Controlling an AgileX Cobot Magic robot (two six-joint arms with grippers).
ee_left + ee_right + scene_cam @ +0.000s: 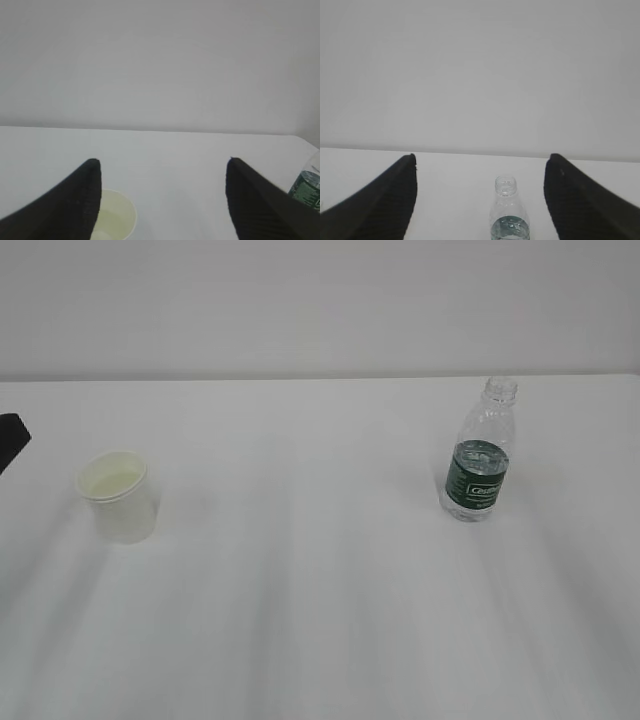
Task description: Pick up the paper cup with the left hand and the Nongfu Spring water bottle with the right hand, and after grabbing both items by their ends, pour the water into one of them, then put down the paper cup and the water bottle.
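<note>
Apart, paper cup (120, 496) and bottle (479, 454) stand upright (uncapped).

A plain white tabletop (320, 620) carries two things, well apart. On the left stands a small cream-white tapered paper cup (120, 496), upright with its mouth open. On the far right stands a clear ribbed plastic bottle with a dark green label band (479, 452), upright and uncapped.

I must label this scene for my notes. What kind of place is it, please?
Probably a plain test bench or lab set-up, not a home. A bare white table meets a blank pale wall. On the table stand only a paper cup and an uncapped water bottle.
</note>
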